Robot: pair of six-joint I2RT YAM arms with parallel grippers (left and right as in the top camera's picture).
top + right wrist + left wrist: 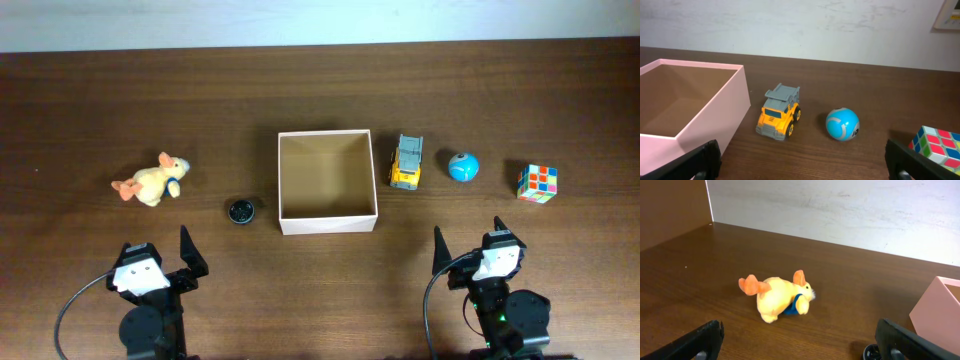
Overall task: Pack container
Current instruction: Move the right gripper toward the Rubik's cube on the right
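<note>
The container [327,220], a square shallow box with white walls and a tan inside, stands empty at the table's middle; it also shows in the right wrist view [735,100] and the left wrist view [935,312]. Left of it lie a yellow plush toy [152,180] [779,299] and a small black wheel [241,211] [871,352]. Right of it are a yellow toy truck [406,161] [779,112], a blue ball [463,167] [842,124] and a colour cube [537,182] [936,145]. My left gripper [160,262] [800,347] and right gripper [470,252] [802,162] are open and empty near the front edge.
A pale wall [840,210] runs along the table's far edge. Bare brown tabletop [320,290] lies between the two arms and in front of the box.
</note>
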